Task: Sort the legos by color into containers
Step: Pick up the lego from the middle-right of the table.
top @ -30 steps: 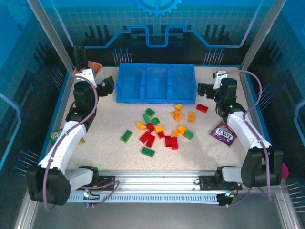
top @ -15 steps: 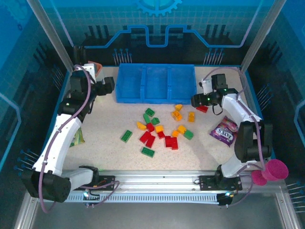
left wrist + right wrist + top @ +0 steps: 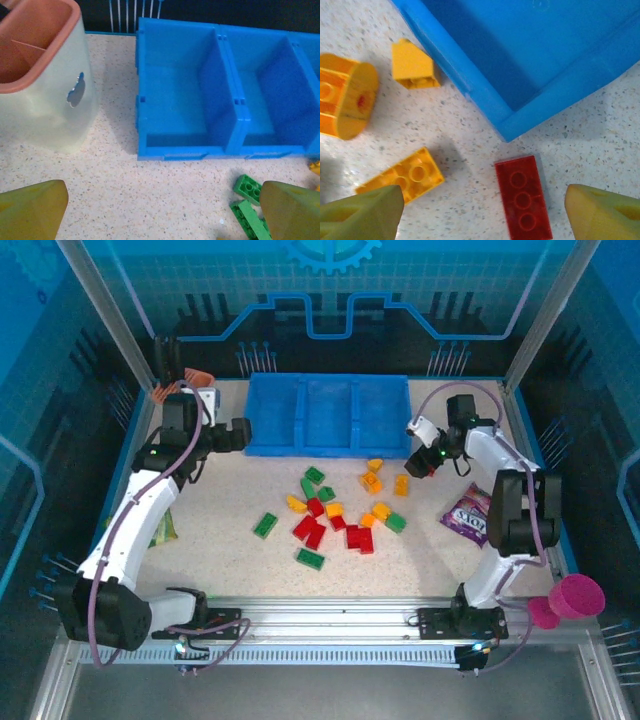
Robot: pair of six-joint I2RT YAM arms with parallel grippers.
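Some twenty legos (image 3: 340, 510), green, yellow and red, loose on bench (image 3: 230, 570) before three blue containers (image 3: 327, 448). Both sets wide: left fingers (image 3: 31, 210) holding nothing, right fingers (image 3: 362, 212) still above red brick (image 3: 523, 197) untouched, beside containers' corner.

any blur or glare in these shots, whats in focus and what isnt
Left wrist: the left fingertips are soft blurs at the bottom corners, the blue tray is sharp. Right wrist: the right fingertips are blurred too, the red brick crisp. Top external: even bluish light, no harsh glare.
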